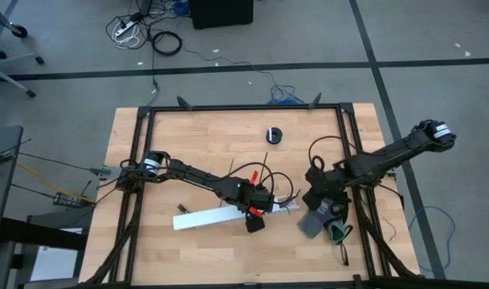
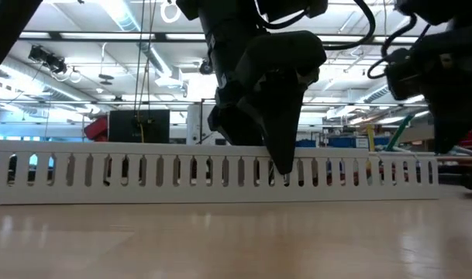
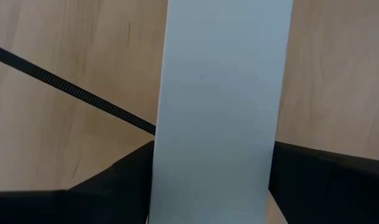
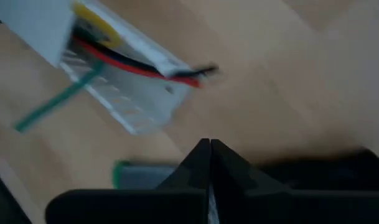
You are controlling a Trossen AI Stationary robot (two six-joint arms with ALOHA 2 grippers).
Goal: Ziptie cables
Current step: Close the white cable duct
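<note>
A: Where are the cables (image 4: pixel 139 67) now?

B: They lie inside the channel (image 1: pixel 204 217), along its length. Red and black ends stick out from one open end of the channel. So their long axis is the same as the channel's axis.

A: And which gripper is nearer to this end?

B: The right gripper (image 4: pixel 209 149). It is just off that end, a little apart, not touching it, and the wire ends lie ahead of it. Its two fingers are pressed together with nothing between them.

A: What does the left gripper (image 1: pixel 257 215) do?

B: It is on the channel, near the same end. One finger (image 3: pixel 127 168) is at each long edge, so I judge it is clamped across the channel's width.

A: Do you see a ziptie (image 3: pixel 83 96)?

B: One, yes. It sticks up off the table beside the channel and meets the channel's edge at a slant, close to the left gripper. I cannot tell where the second one is.

A: So what does the next move depend on?

B: I think on the right gripper opening and coming to the wires along the channel's axis, from the open end.
</note>
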